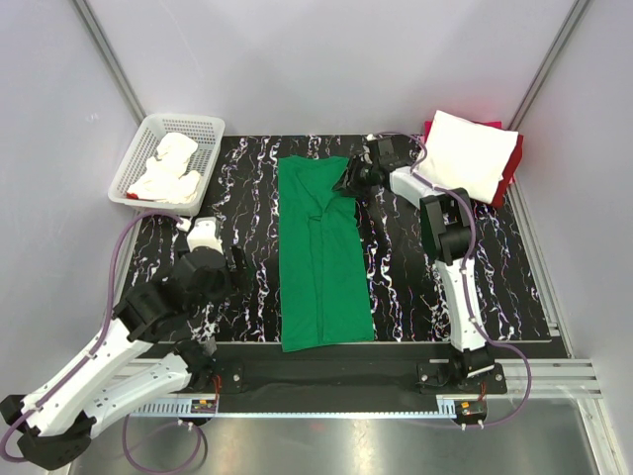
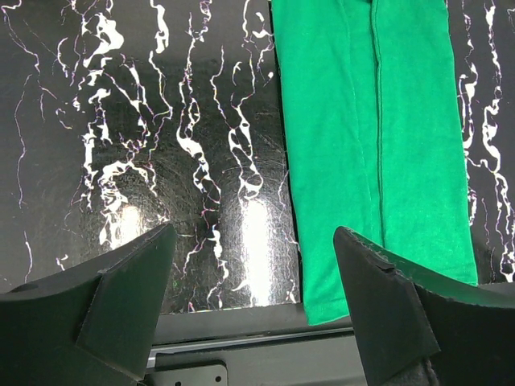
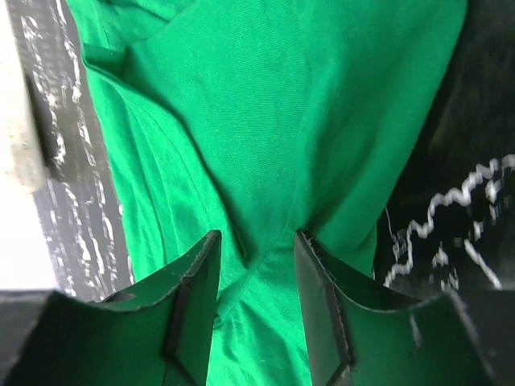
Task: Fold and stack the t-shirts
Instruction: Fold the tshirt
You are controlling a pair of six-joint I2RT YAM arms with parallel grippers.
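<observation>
green t-shirt (image 1: 321, 257) light, limp; we'd pinch bunched upper-right edge. right gripper (image 3: 256, 235) half-closed astride fold, can't tell if clamped. left gripper (image 2: 253, 233) wide, empty, lower left.

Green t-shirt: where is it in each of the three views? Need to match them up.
Top external: green t-shirt, a long strip at mid-frame.
Left wrist: green t-shirt at upper right, cut by the top edge.
Right wrist: green t-shirt fills most of the frame.
Shared landmark: black marbled tabletop, beside it in all three.
</observation>
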